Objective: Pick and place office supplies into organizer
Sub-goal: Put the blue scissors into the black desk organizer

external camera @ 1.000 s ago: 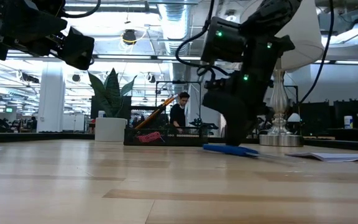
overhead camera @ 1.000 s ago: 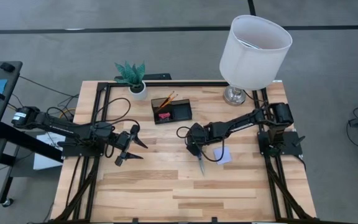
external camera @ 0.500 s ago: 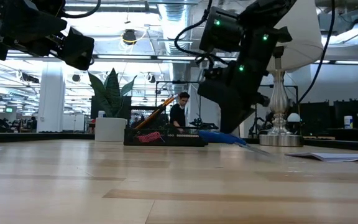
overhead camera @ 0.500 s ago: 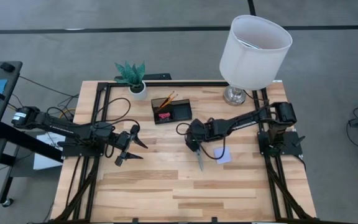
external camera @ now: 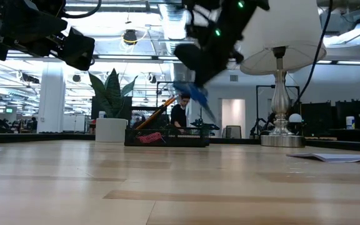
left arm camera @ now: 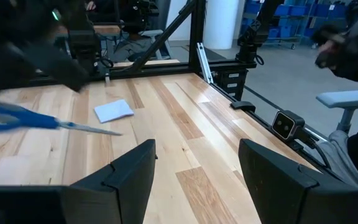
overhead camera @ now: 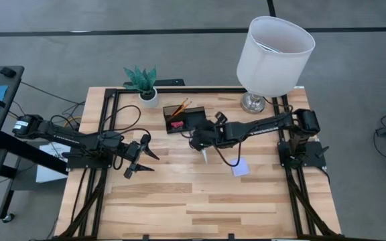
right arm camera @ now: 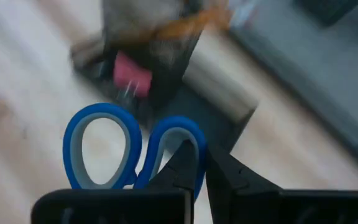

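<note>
The blue-handled scissors (overhead camera: 205,150) hang in the air from my right gripper (overhead camera: 203,138), just near of the black organizer (overhead camera: 185,119). The low view shows the scissors (external camera: 194,95) well above the table. The organizer holds two orange pencils (overhead camera: 179,107) and a pink eraser (overhead camera: 176,124). A pale blue note pad (overhead camera: 240,167) lies flat on the table to the right. My left gripper (overhead camera: 140,155) waits open over the table's left part, touching nothing. My right gripper pinches the rim of one blue handle loop (right arm camera: 194,155) between its two fingers (right arm camera: 182,163). The scissors are lifted clear of the table and tilted, with the blades (external camera: 209,116) slanting down toward the near edge.
A large white lamp (overhead camera: 275,47) stands at the far right, its base (overhead camera: 252,102) close to the right arm. A white plant pot (overhead camera: 149,96) sits at the far edge, left of the organizer. Black frame rails run along both sides. Bare wood lies toward the near edge.
My right gripper has risen and moved toward the far left, toward the organizer, carrying the scissors. They lay on the table beside the note pad a second ago and now hang clear above it. The note pad has stayed put.
</note>
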